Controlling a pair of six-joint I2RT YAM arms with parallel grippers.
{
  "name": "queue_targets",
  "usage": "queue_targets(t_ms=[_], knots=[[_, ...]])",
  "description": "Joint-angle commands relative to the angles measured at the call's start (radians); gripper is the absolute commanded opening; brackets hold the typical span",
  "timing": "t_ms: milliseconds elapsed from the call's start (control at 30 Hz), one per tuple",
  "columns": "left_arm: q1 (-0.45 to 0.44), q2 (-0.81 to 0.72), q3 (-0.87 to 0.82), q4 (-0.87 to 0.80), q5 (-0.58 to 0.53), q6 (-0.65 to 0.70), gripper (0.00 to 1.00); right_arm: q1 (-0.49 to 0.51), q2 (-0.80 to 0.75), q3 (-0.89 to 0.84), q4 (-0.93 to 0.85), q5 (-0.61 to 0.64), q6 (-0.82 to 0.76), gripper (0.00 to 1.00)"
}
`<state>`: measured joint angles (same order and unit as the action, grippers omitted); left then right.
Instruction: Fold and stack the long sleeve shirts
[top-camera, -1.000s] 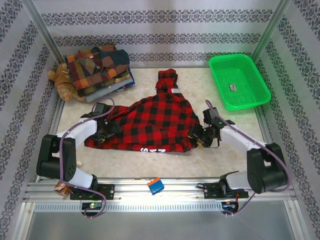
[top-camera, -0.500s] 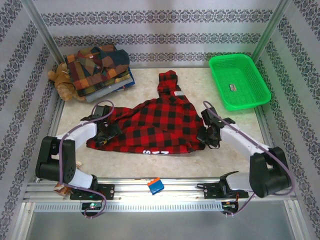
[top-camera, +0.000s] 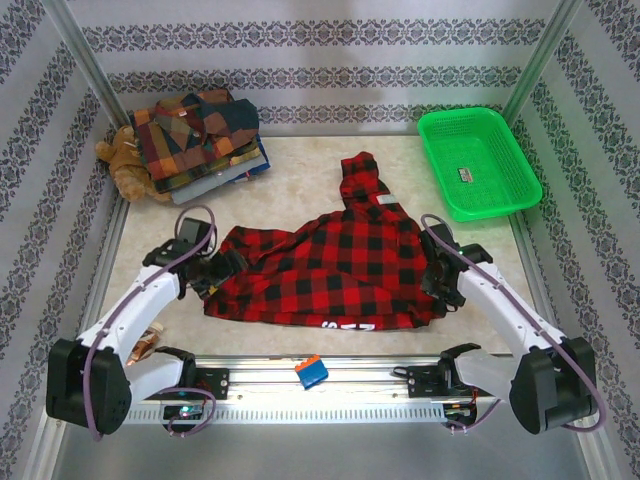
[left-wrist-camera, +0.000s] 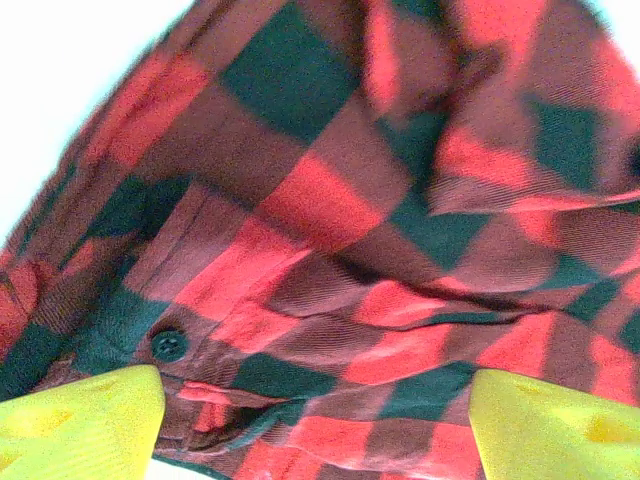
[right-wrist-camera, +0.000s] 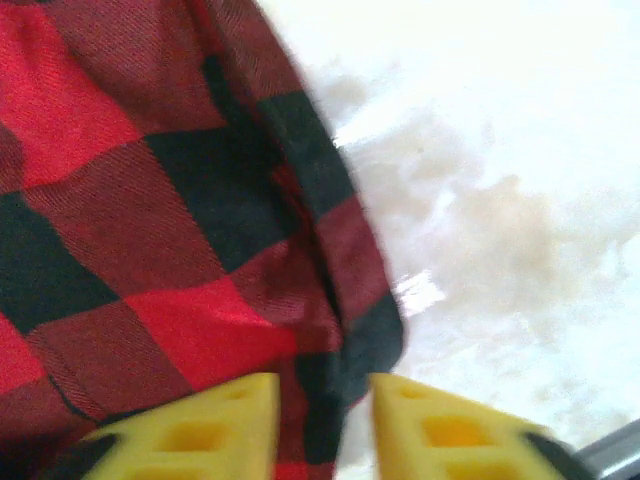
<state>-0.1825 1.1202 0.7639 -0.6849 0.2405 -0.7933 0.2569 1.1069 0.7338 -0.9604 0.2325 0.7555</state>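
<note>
- Red-and-black shirt (top-camera: 330, 265) lies crumpled, unfolded; folded plaid stack (top-camera: 200, 135) waits far behind.
- Left gripper (left-wrist-camera: 315, 425) spread wide over cloth; right gripper (right-wrist-camera: 322, 420) opens by the shirt's edge.

Rumpled red-and-black shirt (top-camera: 330, 265) mid-table; folded plaid shirts (top-camera: 200, 135) stacked far-left.

The red-and-black shirt (top-camera: 330, 265) is soft matt woven flannel; the basket (top-camera: 478, 163) glossy plastic.
</note>
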Motion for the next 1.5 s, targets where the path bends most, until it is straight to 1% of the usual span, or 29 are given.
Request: queue_targets(t_ms=[0,100,167,233,300,333,433,533,600,667,700,800,867,933,1067,1233,1467], knots=[[-0.005,0.019,0.130,-0.065,-0.029,0.150,0.82,-0.007,-0.079,0.020,-0.012,0.052,-0.002,0.52],[-0.022,0.132,0.239,-0.072,0.027,0.350,0.82,-0.004,-0.140,0.056,0.047,-0.016,-0.044,0.64],[-0.065,0.203,0.299,-0.082,0.025,0.472,0.82,0.005,-0.143,0.098,0.068,-0.076,-0.082,0.71],[-0.117,0.280,0.359,-0.108,-0.002,0.586,0.81,0.034,-0.129,0.145,0.092,-0.146,-0.128,0.76],[-0.145,0.354,0.411,-0.147,-0.015,0.658,0.78,0.074,-0.115,0.180,0.123,-0.199,-0.149,0.80],[-0.154,0.388,0.433,-0.160,-0.005,0.690,0.76,0.095,-0.106,0.189,0.150,-0.232,-0.153,0.82],[-0.192,0.487,0.486,-0.188,-0.008,0.765,0.70,0.151,-0.058,0.204,0.196,-0.269,-0.129,0.83],[-0.220,0.590,0.537,-0.239,-0.055,0.814,0.62,0.207,-0.001,0.215,0.209,-0.239,-0.106,0.83],[-0.229,0.633,0.548,-0.245,-0.112,0.827,0.60,0.232,0.030,0.216,0.227,-0.238,-0.091,0.83],[-0.229,0.660,0.552,-0.238,-0.142,0.835,0.59,0.256,0.053,0.213,0.247,-0.235,-0.080,0.83],[-0.229,0.673,0.557,-0.233,-0.160,0.840,0.57,0.267,0.064,0.209,0.256,-0.233,-0.074,0.83],[-0.229,0.726,0.584,-0.227,-0.221,0.857,0.51,0.280,0.098,0.193,0.279,-0.235,-0.052,0.82],[-0.228,0.753,0.606,-0.214,-0.233,0.870,0.47,0.283,0.115,0.169,0.313,-0.240,-0.035,0.82],[-0.227,0.781,0.623,-0.195,-0.258,0.888,0.40,0.283,0.140,0.146,0.339,-0.242,-0.013,0.82],[-0.217,0.856,0.697,-0.204,-0.277,0.916,0.21,0.279,0.209,0.129,0.372,-0.243,0.023,0.81],[-0.199,0.888,0.796,-0.195,-0.357,0.936,0.17,0.281,0.297,0.121,0.403,-0.257,0.050,0.80],[-0.171,0.968,0.945,-0.152,-0.526,0.995,0.15,0.282,0.400,0.135,0.343,-0.237,0.079,0.79]])
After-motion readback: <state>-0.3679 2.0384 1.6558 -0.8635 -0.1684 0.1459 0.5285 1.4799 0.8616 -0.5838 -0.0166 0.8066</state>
